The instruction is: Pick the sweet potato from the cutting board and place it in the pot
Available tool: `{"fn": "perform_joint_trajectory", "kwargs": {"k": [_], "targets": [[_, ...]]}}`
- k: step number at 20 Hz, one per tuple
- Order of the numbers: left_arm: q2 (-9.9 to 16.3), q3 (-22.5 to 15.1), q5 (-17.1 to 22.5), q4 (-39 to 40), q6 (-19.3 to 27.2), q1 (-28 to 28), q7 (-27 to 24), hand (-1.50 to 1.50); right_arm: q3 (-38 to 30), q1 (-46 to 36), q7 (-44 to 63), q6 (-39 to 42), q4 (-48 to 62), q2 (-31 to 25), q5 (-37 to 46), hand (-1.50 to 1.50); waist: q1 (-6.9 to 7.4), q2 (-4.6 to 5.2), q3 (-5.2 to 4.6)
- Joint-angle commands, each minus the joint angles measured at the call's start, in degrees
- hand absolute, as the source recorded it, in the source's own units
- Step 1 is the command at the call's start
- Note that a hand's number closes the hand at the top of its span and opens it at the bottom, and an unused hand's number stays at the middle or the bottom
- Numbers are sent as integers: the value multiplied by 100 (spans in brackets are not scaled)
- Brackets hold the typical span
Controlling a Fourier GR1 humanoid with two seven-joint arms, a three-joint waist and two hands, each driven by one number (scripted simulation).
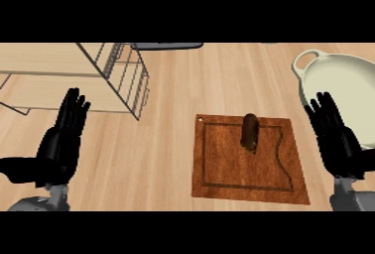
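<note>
Potato point(250, 132) lies untouched mid-board point(249, 173), pot point(344, 87) far right on table point(176, 149); right hand point(336, 136) between them, likely the picker, both it and left hand point(64, 134) empty, fingers straight.

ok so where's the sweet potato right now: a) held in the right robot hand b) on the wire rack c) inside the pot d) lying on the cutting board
d: the sweet potato lies on the upper part of the cutting board, while the pot sits apart at the upper right and the right robot hand is open beside the board, holding nothing.
</note>
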Motion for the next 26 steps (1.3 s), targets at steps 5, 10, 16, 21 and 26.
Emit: {"fn": "perform_joint_trajectory", "kwargs": {"k": [5,10,16,21,26], "targets": [[328,-754,-145,578,-814,3,592,0,1375,-300,1107,-1357,612,-723,2598,150,292,107,-170],[268,-958,-28,868,-1008,177,815,0,1193,-784,593,-2981,409,-1552,4580,-150,113,-8,-198],[194,-993,80,1195,-1296,-43,895,0,2374,-1237,1640,-4287,103,-188,6729,-150,167,-55,-148],[327,-861,223,1350,-1518,-39,935,0,2571,-1580,3825,-3158,655,502,7949,-150,148,-75,-159],[187,-898,147,1473,-1513,-63,781,0,2584,-2221,5925,-1796,373,1264,8682,-150,84,-93,-135]]}}
